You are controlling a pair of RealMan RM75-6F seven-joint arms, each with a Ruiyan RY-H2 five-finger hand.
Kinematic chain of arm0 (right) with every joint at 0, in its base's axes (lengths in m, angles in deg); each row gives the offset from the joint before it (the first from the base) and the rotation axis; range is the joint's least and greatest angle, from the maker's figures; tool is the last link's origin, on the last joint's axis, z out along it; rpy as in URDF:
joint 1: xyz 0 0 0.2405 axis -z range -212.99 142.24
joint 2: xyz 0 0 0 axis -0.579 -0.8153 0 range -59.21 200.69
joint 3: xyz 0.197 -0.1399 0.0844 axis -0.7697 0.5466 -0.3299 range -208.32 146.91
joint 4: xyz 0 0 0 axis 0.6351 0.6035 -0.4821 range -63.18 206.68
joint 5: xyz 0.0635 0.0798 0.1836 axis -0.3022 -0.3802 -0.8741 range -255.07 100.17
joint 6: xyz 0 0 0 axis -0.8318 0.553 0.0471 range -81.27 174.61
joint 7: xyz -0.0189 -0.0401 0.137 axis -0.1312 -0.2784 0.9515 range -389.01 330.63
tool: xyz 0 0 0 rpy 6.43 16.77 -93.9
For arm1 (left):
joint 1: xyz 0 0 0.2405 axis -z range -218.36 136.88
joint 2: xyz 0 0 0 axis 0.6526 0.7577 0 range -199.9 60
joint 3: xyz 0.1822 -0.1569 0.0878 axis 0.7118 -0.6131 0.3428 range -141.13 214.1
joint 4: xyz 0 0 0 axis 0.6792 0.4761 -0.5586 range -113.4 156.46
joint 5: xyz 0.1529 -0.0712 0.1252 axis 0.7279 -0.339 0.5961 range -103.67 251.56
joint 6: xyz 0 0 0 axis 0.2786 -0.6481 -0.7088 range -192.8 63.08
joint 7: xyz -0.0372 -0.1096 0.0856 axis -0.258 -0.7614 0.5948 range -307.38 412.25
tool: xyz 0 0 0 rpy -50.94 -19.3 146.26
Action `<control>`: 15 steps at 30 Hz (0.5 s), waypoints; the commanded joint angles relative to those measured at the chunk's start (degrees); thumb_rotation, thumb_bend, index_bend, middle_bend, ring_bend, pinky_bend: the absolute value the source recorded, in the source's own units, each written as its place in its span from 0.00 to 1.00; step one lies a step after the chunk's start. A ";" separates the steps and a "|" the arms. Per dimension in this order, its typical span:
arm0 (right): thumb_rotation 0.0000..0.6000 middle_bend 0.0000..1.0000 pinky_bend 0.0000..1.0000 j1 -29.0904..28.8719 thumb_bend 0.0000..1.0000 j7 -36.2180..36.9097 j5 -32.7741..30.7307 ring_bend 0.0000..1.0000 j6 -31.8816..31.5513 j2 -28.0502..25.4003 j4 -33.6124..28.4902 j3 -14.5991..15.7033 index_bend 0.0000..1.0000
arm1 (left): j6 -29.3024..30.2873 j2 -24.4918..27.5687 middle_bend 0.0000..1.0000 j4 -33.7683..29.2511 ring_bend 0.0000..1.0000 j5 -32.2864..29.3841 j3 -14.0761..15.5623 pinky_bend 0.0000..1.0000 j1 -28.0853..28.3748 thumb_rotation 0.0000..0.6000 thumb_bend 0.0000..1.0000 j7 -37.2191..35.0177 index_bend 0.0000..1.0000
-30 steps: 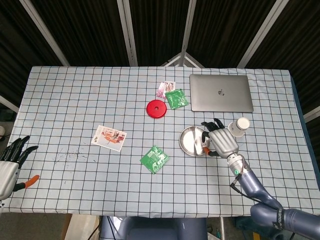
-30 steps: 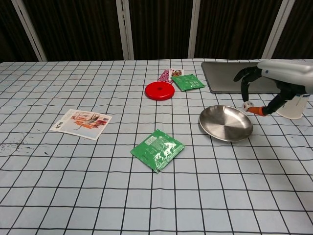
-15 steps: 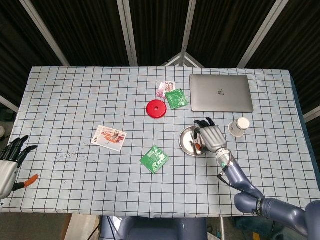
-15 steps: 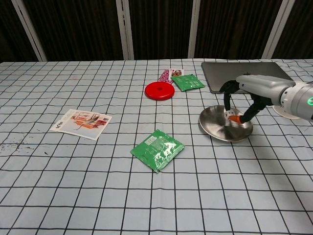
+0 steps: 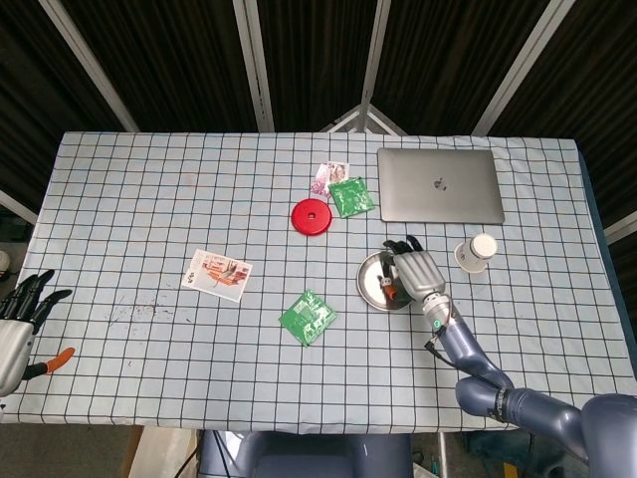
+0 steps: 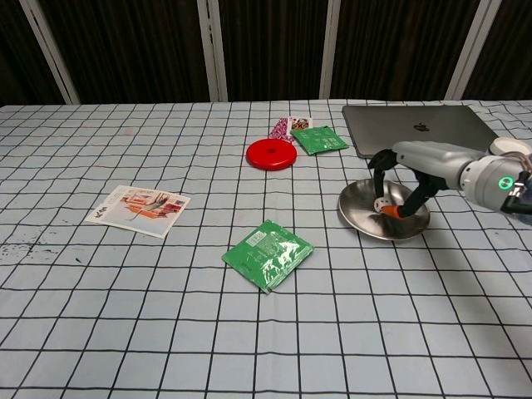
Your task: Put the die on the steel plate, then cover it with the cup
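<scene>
**Die poised over the steel plate, cup waiting beyond**

We take the steel plate [image 6: 366, 218] as our landmark. The right robot hand [image 6: 397, 179] arches over the plate's far half, and in the chest view we see the die [image 6: 379, 202], small and white, pinched between a dark fingertip and the orange-tipped thumb. It sits low inside the plate's rim; we cannot tell whether it already touches the metal. So the die lies directly under the robot hand, within its grip, and above the plate's bowl, not outside it.

The relation we think the coming move turns on is this vertical one: the die needs only to be let go downward, with no sideways travel. We judge the placing step almost finished, with the release still to come.

The cup [image 5: 476, 252] stands beyond the plate on its right side, near the front corner of the laptop [image 5: 439, 185]. It is close to the right robot hand, which is the obvious one for the covering step.

The left robot hand [image 5: 14, 321] hangs far from the plate at the worktop's [image 5: 149, 199] left edge, fingers spread and holding nothing.
</scene>
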 commanded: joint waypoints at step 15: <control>1.00 0.09 0.00 0.61 0.02 2.12 1.50 0.09 -4.29 -1.43 -2.64 -1.69 0.06 | 0.23 0.43 0.00 -0.26 0.00 -0.14 0.14 0.13 -0.26 1.00 0.26 -0.48 0.20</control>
